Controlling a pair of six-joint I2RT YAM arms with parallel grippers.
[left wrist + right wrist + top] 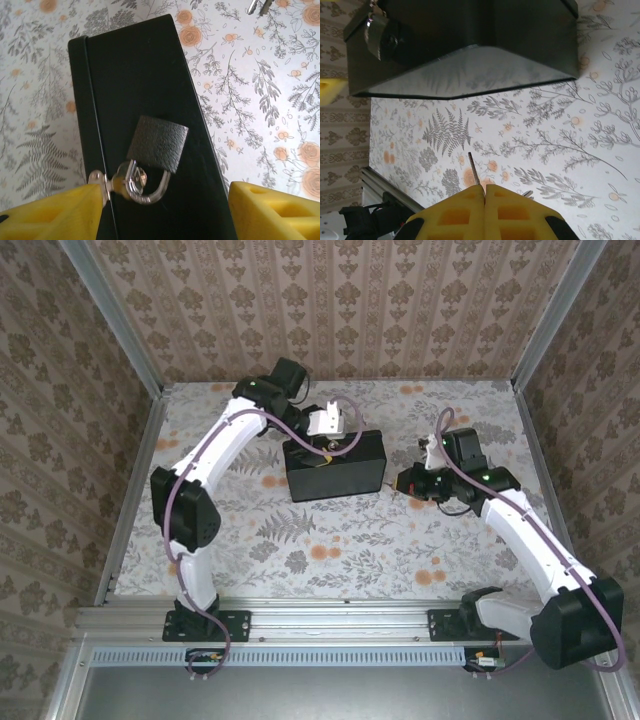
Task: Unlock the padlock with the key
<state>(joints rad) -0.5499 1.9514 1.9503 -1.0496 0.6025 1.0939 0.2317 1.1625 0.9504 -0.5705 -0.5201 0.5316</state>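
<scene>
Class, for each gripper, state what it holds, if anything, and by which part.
The right gripper pinches the key by its head end, blade protruding. The left gripper, open, holds nothing.

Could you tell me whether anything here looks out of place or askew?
Nothing is spilled or damaged. The padlock lies tilted on the box, its shackle through the hasp, and the key juts at a slight slant from the shut right claw.
</scene>
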